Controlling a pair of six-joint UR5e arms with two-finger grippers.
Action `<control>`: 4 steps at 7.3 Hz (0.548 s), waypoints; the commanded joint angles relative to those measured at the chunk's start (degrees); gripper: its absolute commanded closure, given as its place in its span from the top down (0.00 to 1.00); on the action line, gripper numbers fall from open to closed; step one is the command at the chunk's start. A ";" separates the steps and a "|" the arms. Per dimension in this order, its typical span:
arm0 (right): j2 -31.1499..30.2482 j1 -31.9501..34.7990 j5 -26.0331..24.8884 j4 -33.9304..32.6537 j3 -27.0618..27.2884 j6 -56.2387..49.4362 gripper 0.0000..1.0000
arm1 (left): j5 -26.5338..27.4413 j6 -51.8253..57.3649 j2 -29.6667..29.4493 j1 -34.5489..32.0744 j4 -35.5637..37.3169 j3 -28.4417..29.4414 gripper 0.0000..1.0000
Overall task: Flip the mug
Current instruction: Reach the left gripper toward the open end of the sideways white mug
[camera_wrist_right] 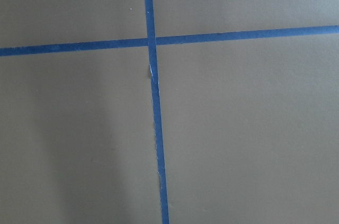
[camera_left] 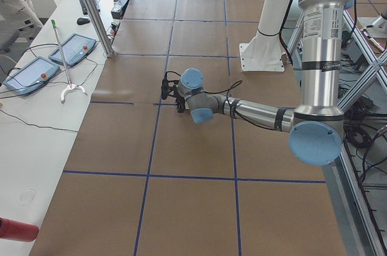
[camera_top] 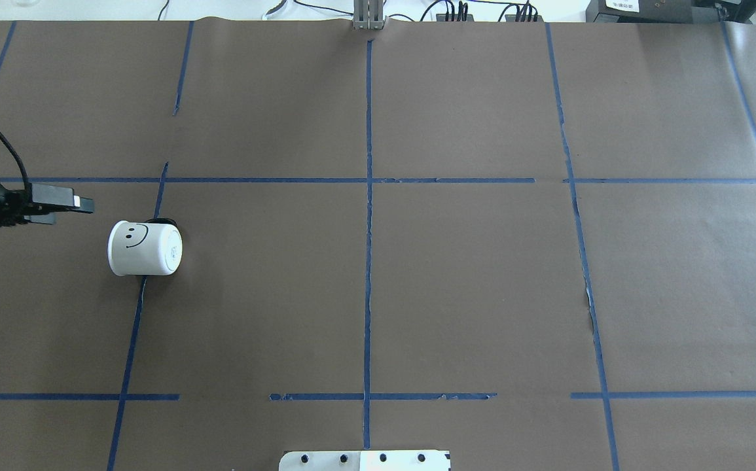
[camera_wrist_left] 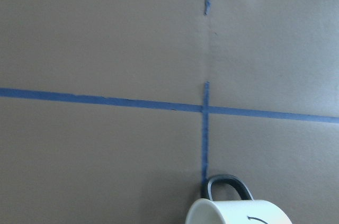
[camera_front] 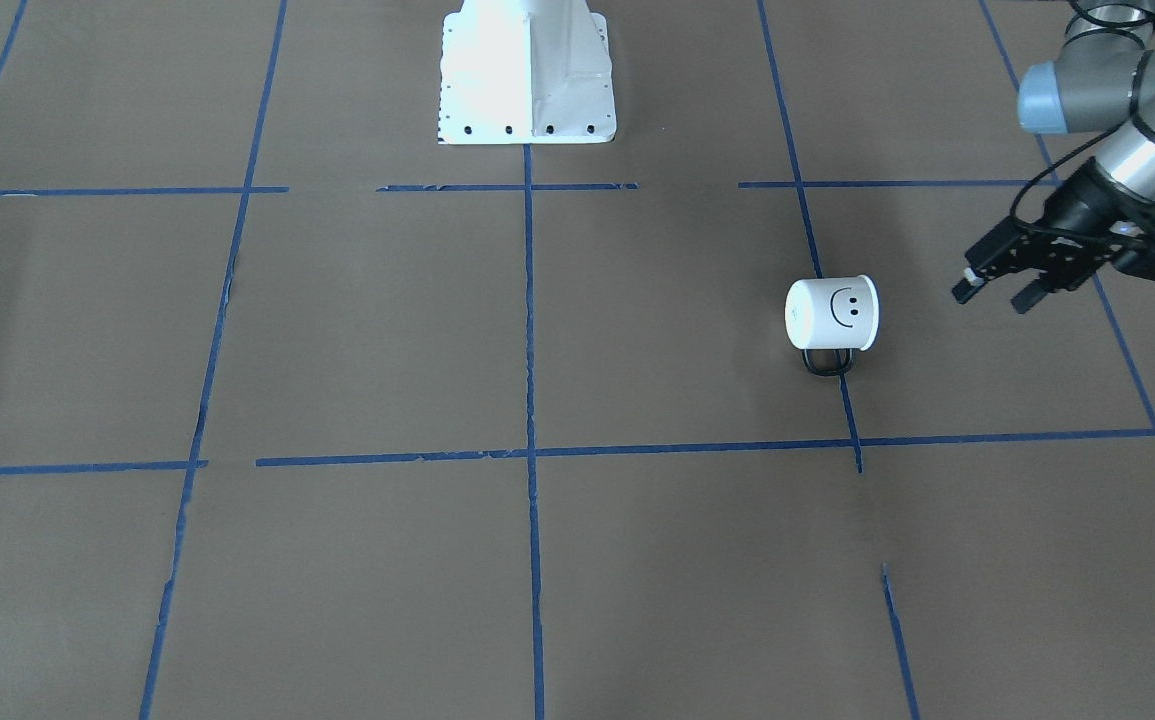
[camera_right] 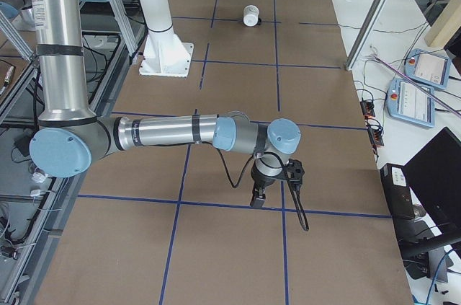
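The white mug [camera_front: 832, 313] with a black smiley face lies on its side on the brown table. Its black handle [camera_front: 827, 362] rests on the table surface. It also shows in the overhead view [camera_top: 145, 248], far off in the exterior right view [camera_right: 251, 15], and at the bottom edge of the left wrist view [camera_wrist_left: 238, 212]. My left gripper [camera_front: 995, 291] is open and empty, hovering beside the mug's mouth end with a gap between them; it also shows in the overhead view [camera_top: 63, 210]. My right gripper [camera_right: 258, 200] shows only in the exterior right view, low over the table and far from the mug; it is open.
The white robot base plate [camera_front: 527, 70] stands at the table's robot-side edge. Blue tape lines [camera_top: 368, 261] grid the brown paper. Teach pendants [camera_left: 51, 59] and cables lie on the white bench beyond the table's far side.
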 commanded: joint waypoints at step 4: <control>0.00 0.00 0.00 0.00 0.00 0.00 1.00 | 19.53 -13.11 -5.72 11.01 -44.70 23.22 1.00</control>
